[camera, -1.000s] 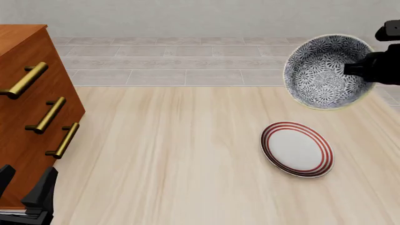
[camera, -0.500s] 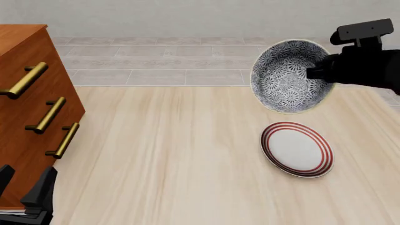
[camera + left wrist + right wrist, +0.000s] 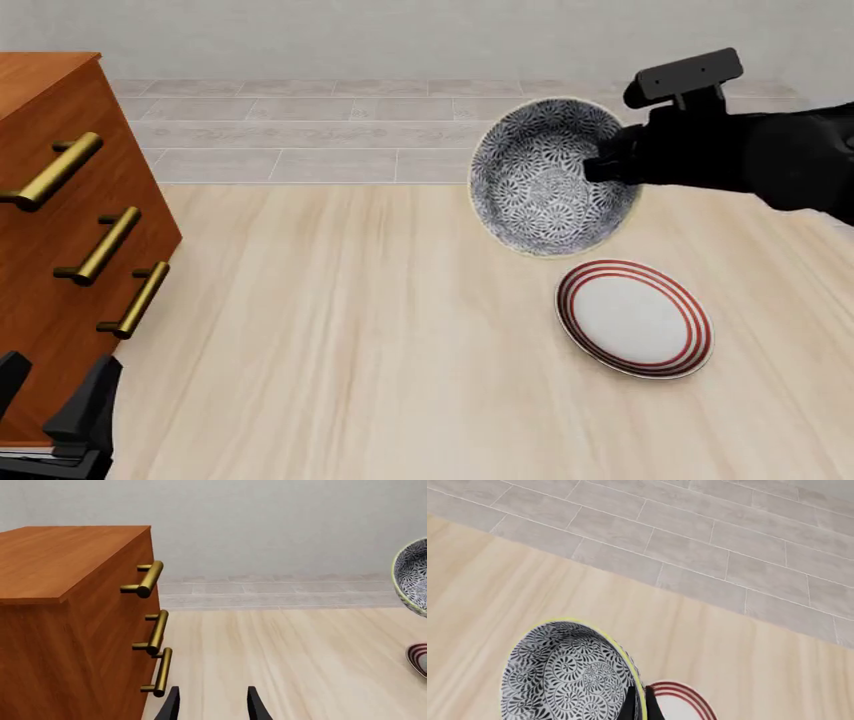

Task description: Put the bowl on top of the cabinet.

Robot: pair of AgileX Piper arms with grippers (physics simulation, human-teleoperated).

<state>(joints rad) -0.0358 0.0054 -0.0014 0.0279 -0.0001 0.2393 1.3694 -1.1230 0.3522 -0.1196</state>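
The bowl (image 3: 547,178), blue-and-white floral with a pale yellow rim, hangs tilted in the air above the table, its opening turned toward the camera. My right gripper (image 3: 611,165) is shut on its right rim, one finger inside and one outside; the right wrist view shows the bowl (image 3: 570,675) pinched at the rim (image 3: 639,705). In the left wrist view the bowl's edge (image 3: 412,577) shows at the side. The reddish-brown cabinet (image 3: 60,240) with brass handles stands at the far left, its flat top (image 3: 60,555) bare. My left gripper (image 3: 212,707) stands open low beside the cabinet's front.
A flat white plate with red rings (image 3: 634,318) lies on the wooden table (image 3: 347,360) just below and right of the bowl. Grey tiled floor (image 3: 374,130) lies beyond the table's far edge.
My right gripper has carried the bowl leftward and slightly down, from the far right edge to above the plate's left side. The left arm has not moved.
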